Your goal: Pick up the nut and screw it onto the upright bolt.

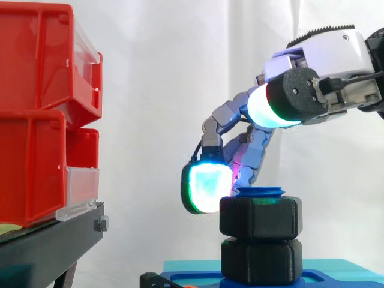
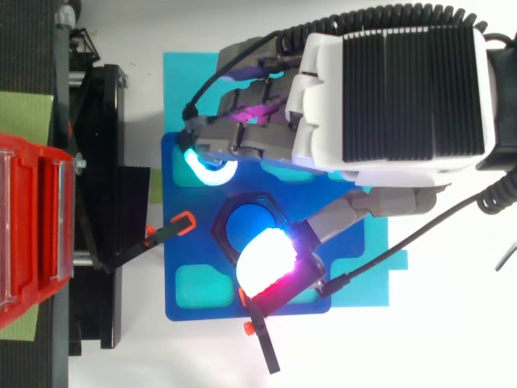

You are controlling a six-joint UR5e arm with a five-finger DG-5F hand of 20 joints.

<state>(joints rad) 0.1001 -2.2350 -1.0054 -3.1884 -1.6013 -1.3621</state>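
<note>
The black hexagonal plastic nut [image 1: 260,217] sits on the upright blue bolt [image 1: 259,192], whose tip shows just above it. Both stand over a second black hexagonal block [image 1: 261,259] at the middle of the dark blue base plate [image 2: 179,242]. The hand [image 1: 327,54] reaches down over the plate and is open above the nut. It does not grip the nut. Red plastic bins [image 1: 36,90] stand well apart from the plate.
</note>
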